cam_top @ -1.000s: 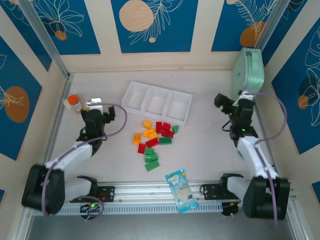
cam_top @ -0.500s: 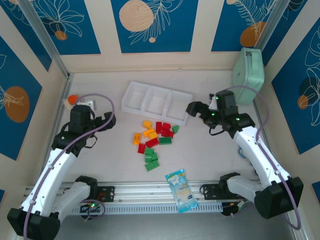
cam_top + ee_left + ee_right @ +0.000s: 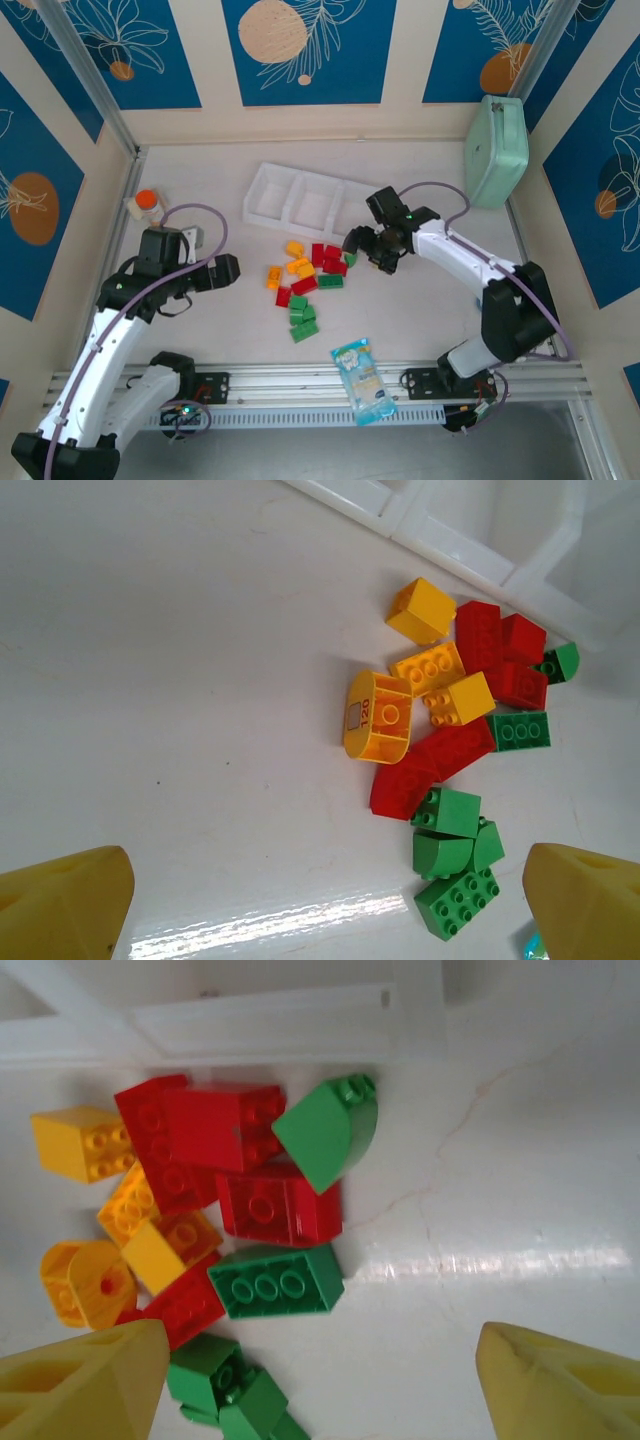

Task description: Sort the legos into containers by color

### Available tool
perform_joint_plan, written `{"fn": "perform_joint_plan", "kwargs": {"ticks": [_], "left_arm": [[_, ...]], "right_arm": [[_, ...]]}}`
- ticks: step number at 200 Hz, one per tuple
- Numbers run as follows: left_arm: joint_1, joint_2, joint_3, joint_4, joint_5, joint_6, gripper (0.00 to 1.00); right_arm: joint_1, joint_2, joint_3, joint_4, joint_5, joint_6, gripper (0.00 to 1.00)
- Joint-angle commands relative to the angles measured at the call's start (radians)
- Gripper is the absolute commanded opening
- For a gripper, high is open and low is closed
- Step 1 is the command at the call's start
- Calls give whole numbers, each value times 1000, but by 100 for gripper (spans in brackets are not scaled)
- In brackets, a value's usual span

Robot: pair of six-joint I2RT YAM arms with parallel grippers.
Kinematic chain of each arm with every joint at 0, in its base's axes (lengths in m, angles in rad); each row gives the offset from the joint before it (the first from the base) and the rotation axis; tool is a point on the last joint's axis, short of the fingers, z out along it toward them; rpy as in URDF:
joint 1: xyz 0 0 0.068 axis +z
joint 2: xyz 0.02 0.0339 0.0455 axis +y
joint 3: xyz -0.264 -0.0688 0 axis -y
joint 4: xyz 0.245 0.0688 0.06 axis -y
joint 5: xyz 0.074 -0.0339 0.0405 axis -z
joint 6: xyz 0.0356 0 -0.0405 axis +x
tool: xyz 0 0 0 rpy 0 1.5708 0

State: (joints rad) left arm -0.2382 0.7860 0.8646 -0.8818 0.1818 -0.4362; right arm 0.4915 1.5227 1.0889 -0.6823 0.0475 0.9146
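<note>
My left arm rises from its base at the near edge and bends at the elbow, with the forearm pointing inward to the right. The left gripper is spread wide. The left fingers sit at the bottom corners of my wrist view, holding nothing. My right arm reaches up and inward to the left, wrist tipped downward. The right gripper is parted too, and the right fingers clamp nothing.

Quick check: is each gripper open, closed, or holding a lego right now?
Left gripper: open, holding nothing.
Right gripper: open, holding nothing, pointed at the legos.
</note>
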Motion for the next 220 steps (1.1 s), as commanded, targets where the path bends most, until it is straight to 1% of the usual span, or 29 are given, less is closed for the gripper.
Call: {"fn": "perform_joint_plan", "kwargs": {"ticks": [1,18,56,68,118,142,178,220], "left_arm": [[-3,-19,-17,-23,18,21,99],[-3,-30,-27,-18,-5,23,99],[-3,-62,-48,15,-1,32,99],[-3,-68,-51,19,-5,30,99],[-3,-64,-58,26,-7,33,100],[-3,-66,-58,27,-10,33,100],[-3,-67,-60,31,-10,33,99],[-3,-67,-61,30,-9,33,99]], "right_arm": [[8,60,67,-26,29,2,77],[10,108,93,-31,38,-12,74],[16,191,126,-23,37,-23,71],[18,217,144,-31,36,-29,69],[30,310,215,-64,58,-64,63],[33,339,235,-81,80,-73,61],[56,367,253,-118,157,-93,61],[56,378,235,-124,184,-102,57]]}}
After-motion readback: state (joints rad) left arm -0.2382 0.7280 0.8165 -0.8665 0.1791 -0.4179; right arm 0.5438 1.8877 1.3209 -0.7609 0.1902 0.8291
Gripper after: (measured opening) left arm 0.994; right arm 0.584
